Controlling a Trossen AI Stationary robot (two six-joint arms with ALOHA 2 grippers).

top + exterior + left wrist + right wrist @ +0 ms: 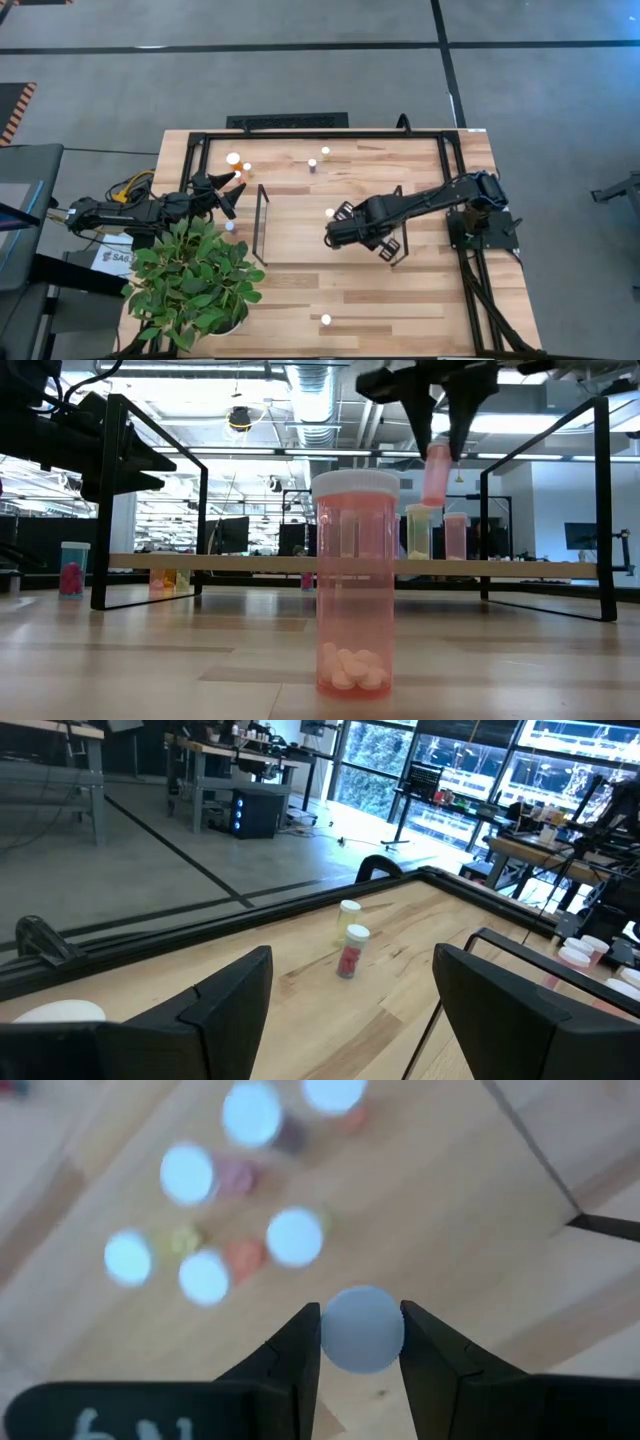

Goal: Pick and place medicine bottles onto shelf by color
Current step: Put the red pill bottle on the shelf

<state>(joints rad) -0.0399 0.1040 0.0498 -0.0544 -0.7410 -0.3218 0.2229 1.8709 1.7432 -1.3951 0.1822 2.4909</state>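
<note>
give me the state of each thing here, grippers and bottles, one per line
right gripper: shut on a white-capped bottle, held in the air above the shelf
left gripper: open, empty, near the table's left edge
big bottle: upright, capped, white pills at the bottom
two small bottles: upright, capped, standing close together
plant: upright in its pot

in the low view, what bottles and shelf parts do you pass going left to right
purple-pink bottle → left shelf frame → big front bottle → yellowish bottle → pink bottle held in the right gripper → right shelf frame
</note>
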